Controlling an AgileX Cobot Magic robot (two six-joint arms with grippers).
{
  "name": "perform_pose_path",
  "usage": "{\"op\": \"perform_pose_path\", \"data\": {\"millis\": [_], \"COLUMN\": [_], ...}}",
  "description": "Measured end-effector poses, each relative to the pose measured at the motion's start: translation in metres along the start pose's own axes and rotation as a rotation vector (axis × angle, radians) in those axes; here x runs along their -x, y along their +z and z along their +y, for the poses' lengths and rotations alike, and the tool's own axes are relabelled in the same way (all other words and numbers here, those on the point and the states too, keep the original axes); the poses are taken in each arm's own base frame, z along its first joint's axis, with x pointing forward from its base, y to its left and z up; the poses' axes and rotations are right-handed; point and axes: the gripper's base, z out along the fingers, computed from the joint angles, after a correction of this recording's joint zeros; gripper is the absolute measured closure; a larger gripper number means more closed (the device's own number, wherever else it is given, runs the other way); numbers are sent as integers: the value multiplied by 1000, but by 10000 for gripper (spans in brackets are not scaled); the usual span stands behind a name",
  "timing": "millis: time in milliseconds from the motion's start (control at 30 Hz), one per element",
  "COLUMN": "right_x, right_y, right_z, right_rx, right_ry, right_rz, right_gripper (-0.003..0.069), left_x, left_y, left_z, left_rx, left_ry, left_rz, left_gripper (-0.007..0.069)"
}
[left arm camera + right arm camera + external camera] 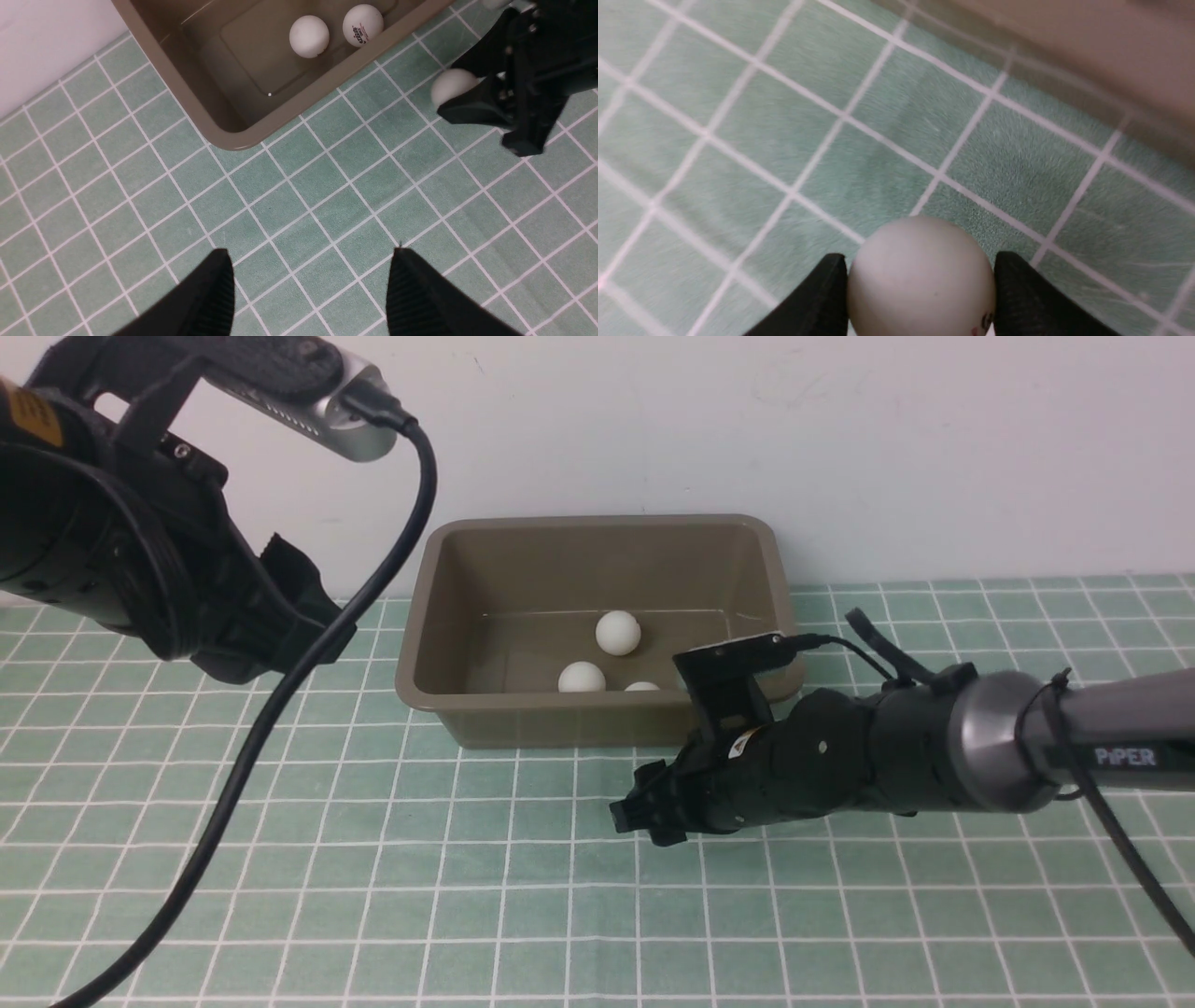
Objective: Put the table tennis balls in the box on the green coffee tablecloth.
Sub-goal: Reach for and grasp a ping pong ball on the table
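Note:
The olive-brown box (597, 525) stands at the back of the green tablecloth (467, 859). Three white balls lie in it: one in the middle (618, 633) and two by the near wall (582, 678) (641, 687). My right gripper (639, 814) is low over the cloth, just in front of the box's near right corner. In the right wrist view it (920, 261) is shut on the fourth ball (921, 280). The left wrist view shows that ball (446, 84) too. My left gripper (310, 261) is open and empty, high above the cloth to the left of the box.
A white wall rises right behind the box. The left arm's black cable (271, 709) hangs down to the cloth at the left. The right arm (934, 747) reaches in from the right, low over the cloth.

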Motion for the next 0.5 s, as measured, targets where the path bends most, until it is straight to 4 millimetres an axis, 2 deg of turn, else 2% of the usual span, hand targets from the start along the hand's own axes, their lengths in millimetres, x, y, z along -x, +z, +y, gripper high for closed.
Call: {"op": "perform_pose_path", "data": {"millis": [167,233,333,433,500], "right_x": [13,21,29,34,38], "right_y": [-42,-70,-97,-108,-112], "right_z": [6,9,12,9,-1], "right_rx": [14,19,17,7,-17], "right_ry": [-84,-114,-132,-124,-93], "right_rz": [-14,-48,-109,-157,-196], "right_gripper": [299,299,299,299,299], "left_x": [0,0,0,0,0], "left_y": [0,0,0,0,0], "left_z": [0,0,0,0,0], "left_rx": [0,0,0,0,-2], "left_ry": [0,0,0,0,-1], "left_rz": [0,0,0,0,-1], "left_gripper": [230,230,230,230,230]}}
